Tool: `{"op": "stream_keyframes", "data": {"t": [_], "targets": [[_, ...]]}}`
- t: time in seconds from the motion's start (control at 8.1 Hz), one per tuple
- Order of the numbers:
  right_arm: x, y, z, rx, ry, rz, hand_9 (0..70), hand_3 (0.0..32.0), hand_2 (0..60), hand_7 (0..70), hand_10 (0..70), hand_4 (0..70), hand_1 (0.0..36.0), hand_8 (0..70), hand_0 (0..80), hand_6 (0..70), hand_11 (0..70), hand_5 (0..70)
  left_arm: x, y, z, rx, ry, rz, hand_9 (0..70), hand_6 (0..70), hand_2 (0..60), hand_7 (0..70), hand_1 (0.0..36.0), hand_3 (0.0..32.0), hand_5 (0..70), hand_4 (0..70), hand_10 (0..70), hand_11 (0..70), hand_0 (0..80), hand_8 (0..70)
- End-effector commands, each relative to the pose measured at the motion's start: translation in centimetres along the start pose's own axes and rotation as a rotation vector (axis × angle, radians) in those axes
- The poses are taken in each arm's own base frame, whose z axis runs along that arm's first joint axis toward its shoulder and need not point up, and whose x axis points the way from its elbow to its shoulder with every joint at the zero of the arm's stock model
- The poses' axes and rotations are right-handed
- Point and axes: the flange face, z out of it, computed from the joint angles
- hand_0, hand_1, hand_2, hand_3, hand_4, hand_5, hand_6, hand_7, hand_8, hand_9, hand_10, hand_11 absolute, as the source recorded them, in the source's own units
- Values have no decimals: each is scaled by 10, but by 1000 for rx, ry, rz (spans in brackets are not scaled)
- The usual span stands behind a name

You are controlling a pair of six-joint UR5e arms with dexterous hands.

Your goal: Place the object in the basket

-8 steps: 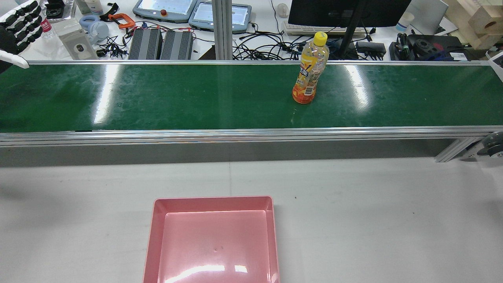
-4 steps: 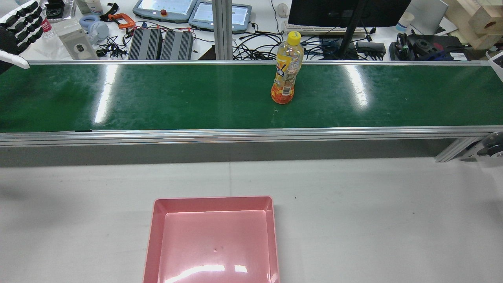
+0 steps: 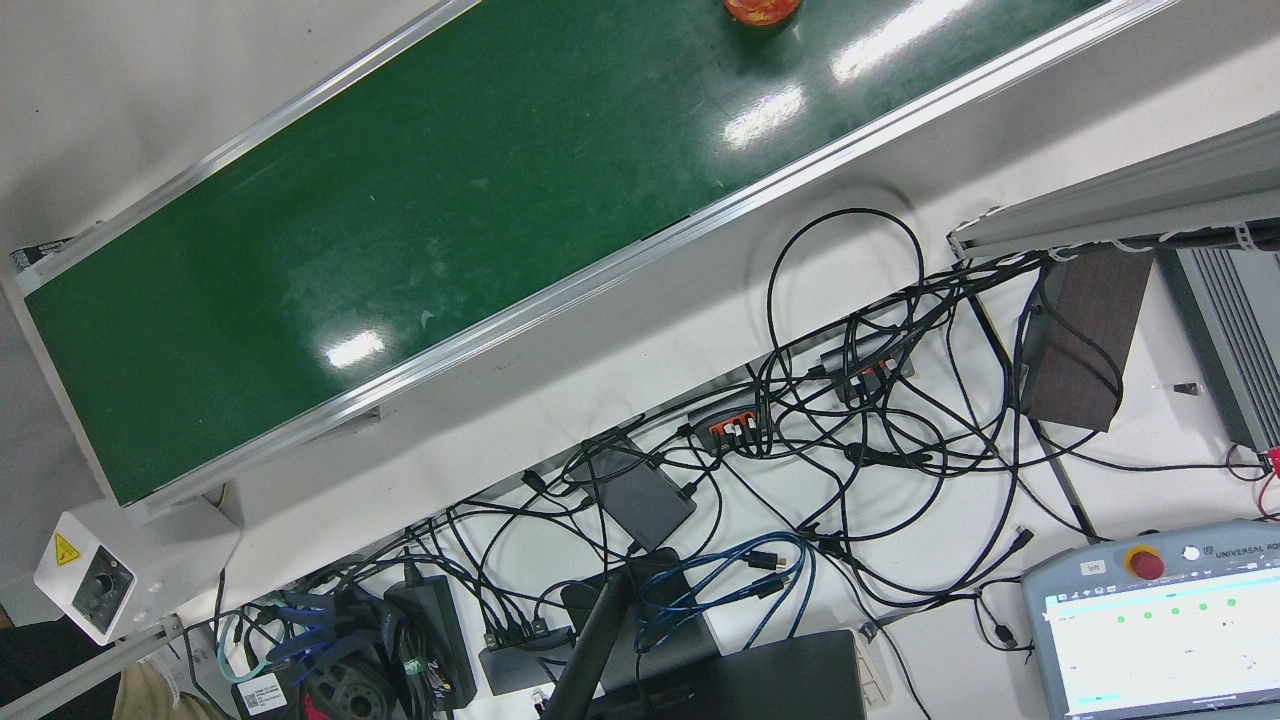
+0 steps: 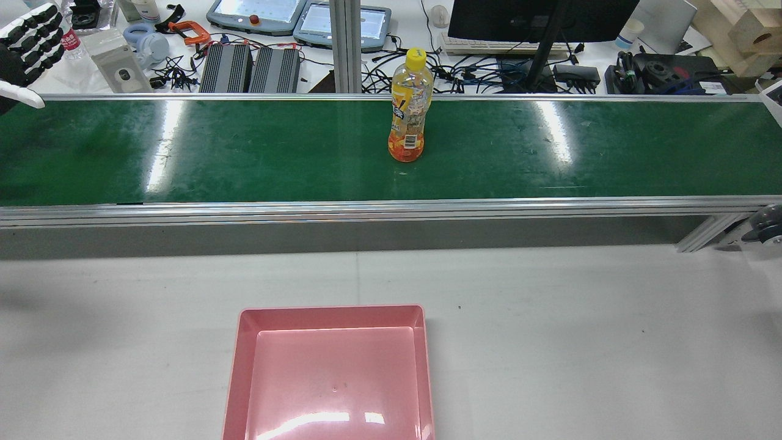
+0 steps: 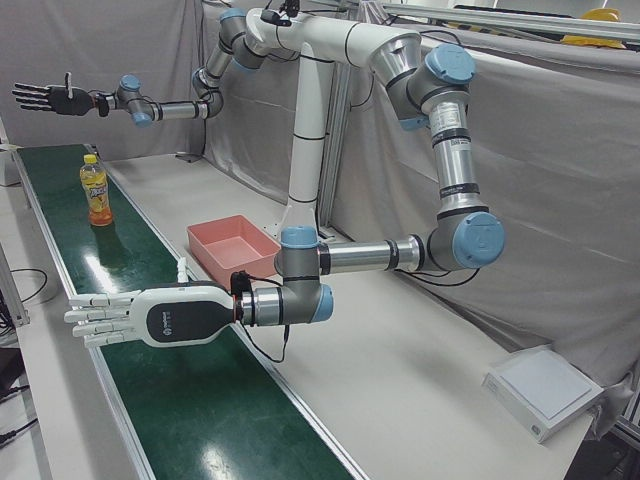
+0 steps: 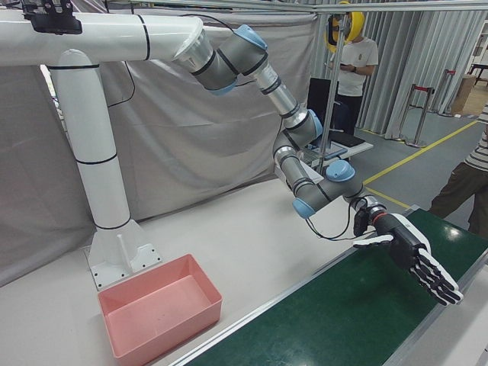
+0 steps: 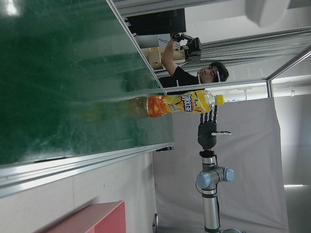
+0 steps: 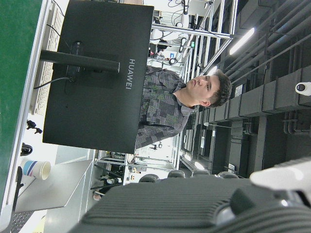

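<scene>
While your bottle (image 4: 410, 104) stands upright on the green belt (image 4: 244, 153), about midway along it in the rear view, both hands hover over the belt's ends, well apart from it. Your left hand (image 5: 135, 318) has its fingers spread flat and holds nothing. Your right hand (image 5: 45, 97) is likewise splayed and holds nothing. Your pink basket (image 4: 333, 315) sits on the table (image 4: 580, 342), beside the belt.
</scene>
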Motion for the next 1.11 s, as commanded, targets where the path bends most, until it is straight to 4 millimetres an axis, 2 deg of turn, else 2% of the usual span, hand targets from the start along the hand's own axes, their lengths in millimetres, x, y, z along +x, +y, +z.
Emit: {"op": "stream_keyframes", "data": {"t": [0.0,0.37,0.62,0.74,0.86,0.99], "targets": [[0,0,0,1,0,1,0,0,0,0,0,0,0,0,0,0,0,0,-2,-1,0,3,-4,2,0,0,0,0,128,0,58,0,0,0,642,0],[0,0,0,1,0,1,0,0,0,0,0,0,0,0,0,0,0,0,-3,10,9,-18,-3,5,0,0,0,0,130,0,61,0,0,0,652,0],[0,0,0,1,0,-1,0,0,0,0,0,0,0,0,0,0,0,0,-7,30,31,-11,-15,65,0,0,0,0,140,0,52,0,0,0,710,0],[0,0,0,1,0,-1,0,0,0,0,0,0,0,0,0,0,0,0,-16,35,35,-19,-27,63,0,0,0,0,139,0,68,0,0,0,700,0],[0,0,0,1,0,1,0,0,0,0,0,0,0,0,0,0,0,0,-17,39,38,-27,-25,62,0,0,0,0,135,0,50,0,0,0,681,0],[0,0,0,1,0,1,0,0,0,0,0,0,0,0,0,0,0,0,-22,51,49,-50,-29,57,0,0,0,0,133,0,52,0,0,0,671,0]]}}
